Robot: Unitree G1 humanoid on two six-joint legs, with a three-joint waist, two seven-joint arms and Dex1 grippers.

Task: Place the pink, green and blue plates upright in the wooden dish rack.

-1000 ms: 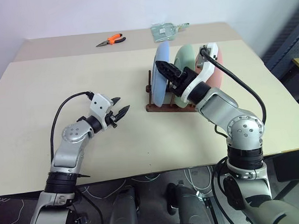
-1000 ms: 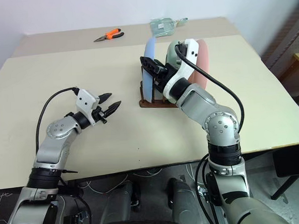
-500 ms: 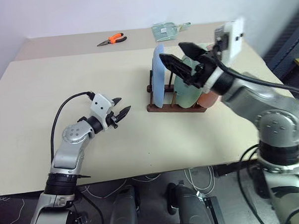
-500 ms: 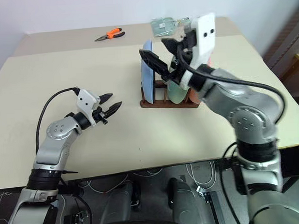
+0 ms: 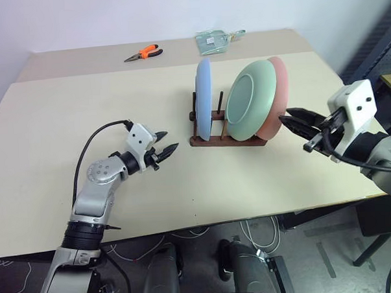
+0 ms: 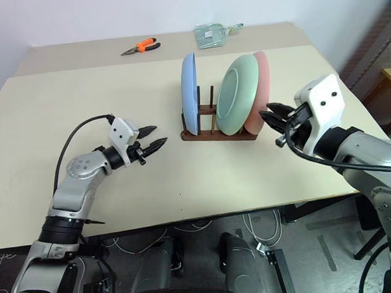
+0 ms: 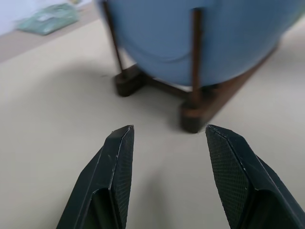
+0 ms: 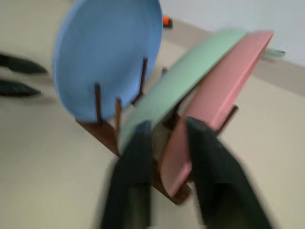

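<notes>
Having pulled away from the wooden dish rack [image 5: 229, 140], the right claw [image 5: 301, 130] is hovering nearly closed and empty beside the rigid, breakable-looking pink plate [image 5: 279, 94], best gripped by its rim, while the left claw [image 5: 164, 152] is moving half-spread.

centre: wooden dish rack [image 5: 224, 140] with blue plate [image 5: 204, 98], green plate [image 5: 248, 99] and pink plate [image 5: 276, 96] blocks passage | left half and lower band: bare table [image 5: 64, 120], open room | top edge: orange pliers [image 5: 145, 53] and clear packet [image 5: 215, 40], well apart from rack | right of rack: narrow strip to table edge
</notes>
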